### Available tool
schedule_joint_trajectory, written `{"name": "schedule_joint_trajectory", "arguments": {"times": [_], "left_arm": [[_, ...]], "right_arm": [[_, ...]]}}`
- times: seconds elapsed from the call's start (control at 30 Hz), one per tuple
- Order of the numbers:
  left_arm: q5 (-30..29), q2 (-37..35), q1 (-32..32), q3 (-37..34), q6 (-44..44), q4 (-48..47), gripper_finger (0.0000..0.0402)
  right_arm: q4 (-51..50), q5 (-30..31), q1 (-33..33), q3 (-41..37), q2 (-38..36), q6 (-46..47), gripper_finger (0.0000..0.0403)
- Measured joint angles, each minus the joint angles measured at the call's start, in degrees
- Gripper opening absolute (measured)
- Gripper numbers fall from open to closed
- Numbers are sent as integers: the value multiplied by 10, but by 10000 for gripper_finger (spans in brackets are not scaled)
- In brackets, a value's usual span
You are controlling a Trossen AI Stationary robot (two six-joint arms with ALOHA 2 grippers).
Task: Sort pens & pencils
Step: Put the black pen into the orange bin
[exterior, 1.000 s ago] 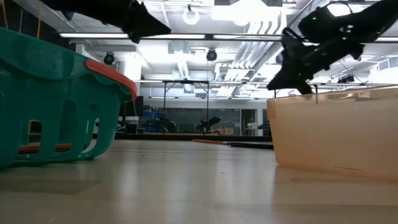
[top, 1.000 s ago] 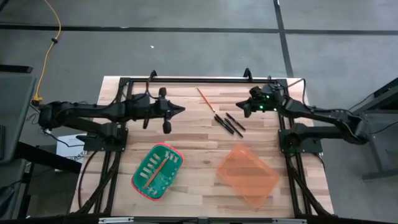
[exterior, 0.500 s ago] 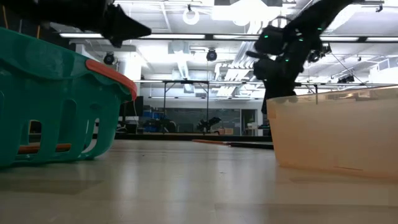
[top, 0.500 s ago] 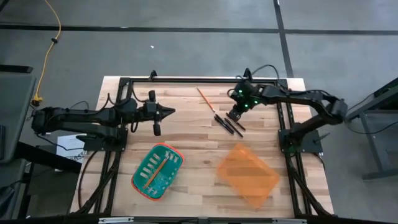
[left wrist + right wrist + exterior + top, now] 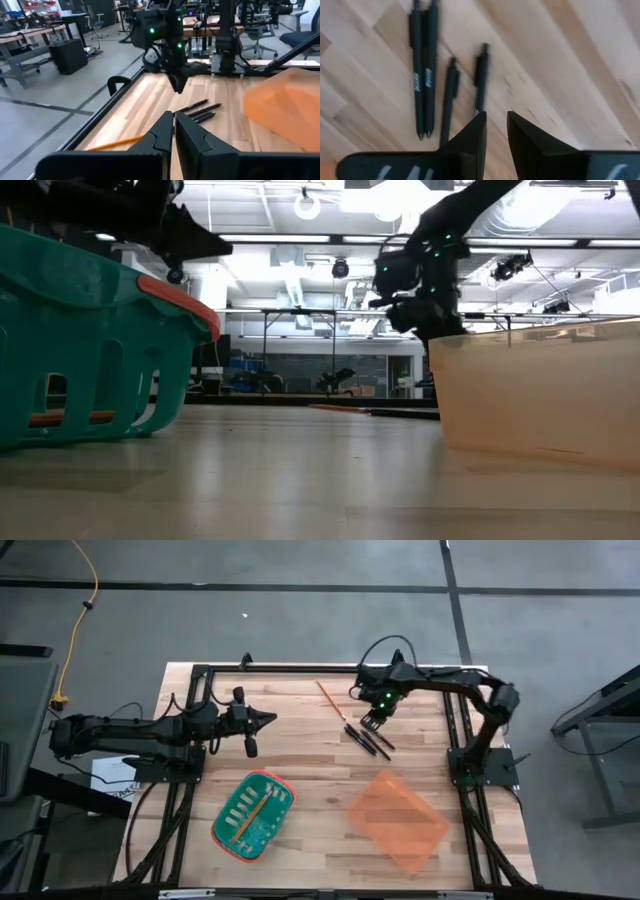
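While my right claw (image 5: 372, 720) hangs over the black pens (image 5: 368, 739) at upper centre of the high view, its fingers (image 5: 472, 134) sit nearly together, gripping nothing. I see the pens lying side by side on the pale wooden bench (image 5: 310, 765), long axes running from upper left to lower right. One orange pencil (image 5: 331, 701) lies just beyond them on a similar diagonal, and another rests inside the green basket (image 5: 252, 816) at lower left. An orange bin (image 5: 397, 821) sits lower right. My left claw (image 5: 268, 718), fingers together, waits at left. Behind is a workshop with ceiling lights.
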Motion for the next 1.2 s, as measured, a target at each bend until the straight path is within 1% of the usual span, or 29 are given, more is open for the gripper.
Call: {"name": "schedule_joint_trajectory", "arguments": {"times": [0.1,0.17,0.27,0.33,0.47,0.77,1.0,1.1,1.2], "left_arm": [[0,-1,0,0,0,-1,10],[0,-1,0,0,0,-1,10],[0,-1,0,0,0,-1,10],[0,-1,0,0,0,-1,10],[0,-1,0,0,0,-1,10],[0,-1,0,0,0,-1,10],[0,-1,0,0,5,-1,10],[-1,-1,0,0,5,-1,10],[0,-1,0,0,6,-1,10]], "right_arm": [[-1,3,14,14,30,-6,80],[-7,19,23,24,41,-4,98],[-8,45,33,26,46,15,133],[-8,50,34,19,47,40,153],[-10,52,36,4,47,68,175],[34,51,53,-40,47,96,178],[56,52,55,-69,47,97,177],[66,50,55,-79,46,97,165],[72,50,55,-89,43,96,140]]}}
